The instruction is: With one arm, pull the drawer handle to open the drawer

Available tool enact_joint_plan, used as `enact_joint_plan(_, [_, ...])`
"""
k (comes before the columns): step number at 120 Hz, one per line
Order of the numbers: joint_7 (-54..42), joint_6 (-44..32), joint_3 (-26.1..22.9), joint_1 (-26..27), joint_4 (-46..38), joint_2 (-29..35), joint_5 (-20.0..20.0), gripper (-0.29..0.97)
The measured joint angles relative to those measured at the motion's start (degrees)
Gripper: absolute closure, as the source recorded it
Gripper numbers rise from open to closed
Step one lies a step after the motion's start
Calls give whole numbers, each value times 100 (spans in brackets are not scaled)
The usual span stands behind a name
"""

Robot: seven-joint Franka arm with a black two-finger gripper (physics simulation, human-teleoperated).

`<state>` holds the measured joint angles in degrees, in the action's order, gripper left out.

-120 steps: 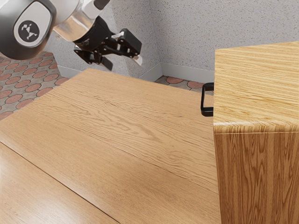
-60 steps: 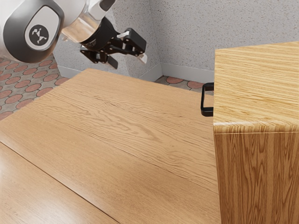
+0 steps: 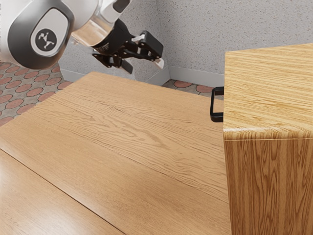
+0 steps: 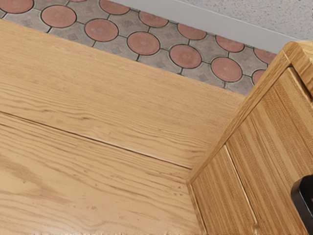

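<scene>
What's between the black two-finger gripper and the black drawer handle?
Nothing in the way. In the exterior view, just bare wooden tabletop lies between the black two-finger gripper and black drawer handle.

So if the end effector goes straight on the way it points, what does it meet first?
Probably the tabletop; the end effector points down at it, nothing between. Depth is unclear.

Speckled grey wall (image 3: 234, 29), red-tiled floor (image 3: 24, 93), wooden table (image 3: 122, 147).
</scene>
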<state>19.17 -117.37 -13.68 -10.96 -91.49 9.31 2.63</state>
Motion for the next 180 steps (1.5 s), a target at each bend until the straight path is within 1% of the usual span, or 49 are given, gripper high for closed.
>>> enact_joint_plan(24, [5, 15, -10, 90, -37, 21, 0, 4])
enact_joint_plan(58, [9, 22, 7, 86, -44, 93, 0, 4])
enact_joint_plan(68, [31, 16, 26, 63, -46, 11, -2, 9])
enact_joint_plan(88, [85, 7, 46, 44, -40, -86, -19, 23])
enact_joint_plan(105, [118, -7, 52, 42, -13, -114, -30, 29])
enact_joint_plan(128, [161, -16, 58, -8, 4, -171, -33, 32])
enact_joint_plan(166, [211, -20, 60, -10, 1, -209, -27, 33])
enact_joint_plan(180, [224, -17, 182, -27, -11, -204, -26, 33])
